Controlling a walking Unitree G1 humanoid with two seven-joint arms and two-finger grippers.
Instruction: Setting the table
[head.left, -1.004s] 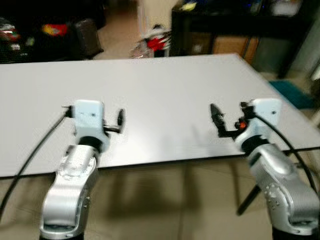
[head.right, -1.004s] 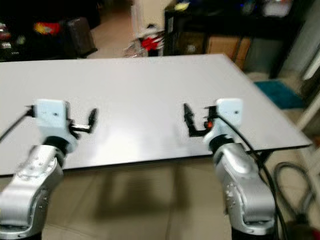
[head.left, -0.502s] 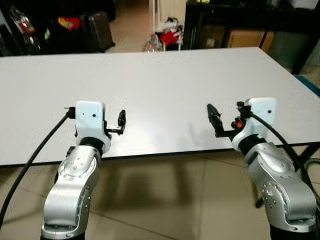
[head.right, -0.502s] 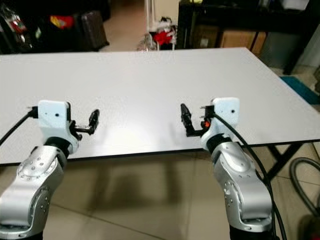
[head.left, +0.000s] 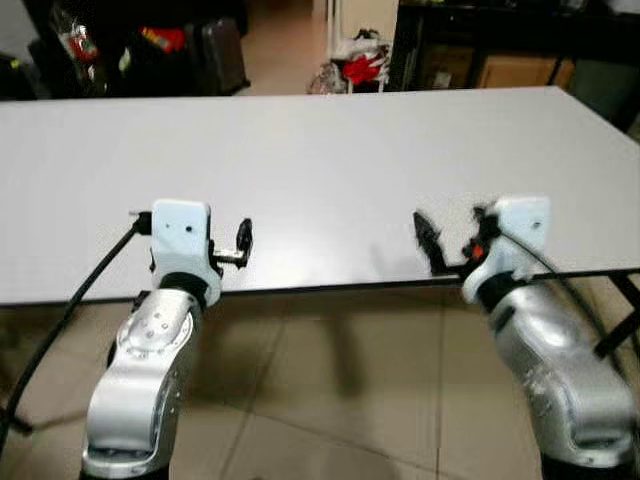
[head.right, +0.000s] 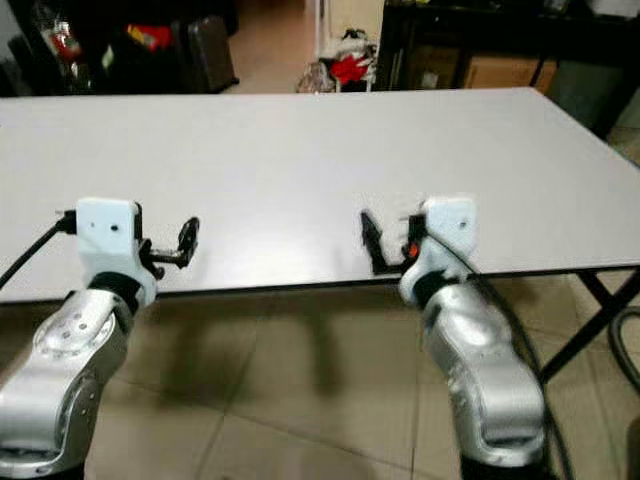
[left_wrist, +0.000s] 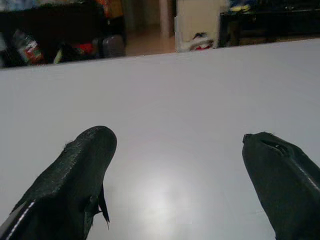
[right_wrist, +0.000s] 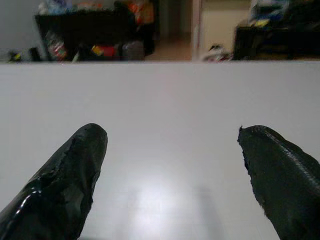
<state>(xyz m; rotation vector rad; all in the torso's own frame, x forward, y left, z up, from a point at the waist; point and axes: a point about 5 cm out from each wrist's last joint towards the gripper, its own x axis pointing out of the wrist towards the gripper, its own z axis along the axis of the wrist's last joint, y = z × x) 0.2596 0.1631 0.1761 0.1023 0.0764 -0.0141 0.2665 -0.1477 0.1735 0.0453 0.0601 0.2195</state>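
Observation:
A large bare white table (head.left: 330, 160) stretches before me with nothing on it. My left gripper (head.left: 243, 240) is held just over the table's near edge on the left, open and empty; its two black fingers (left_wrist: 85, 170) stand wide apart over the white top. My right gripper (head.left: 430, 245) hovers at the same near edge on the right, also open with nothing between its fingers (right_wrist: 75, 170).
Beyond the far edge stand dark furniture and a dark suitcase (head.left: 222, 55), with a red and white heap (head.left: 358, 70) on the floor and a black shelf unit (head.left: 480, 45) at the back right. A black table leg (head.right: 590, 320) slants over the tiled floor (head.left: 330, 390).
The camera has shifted, so the table's near edge sits higher in the picture and its right corner farther right. Both arms keep the same pose, fingers still apart.

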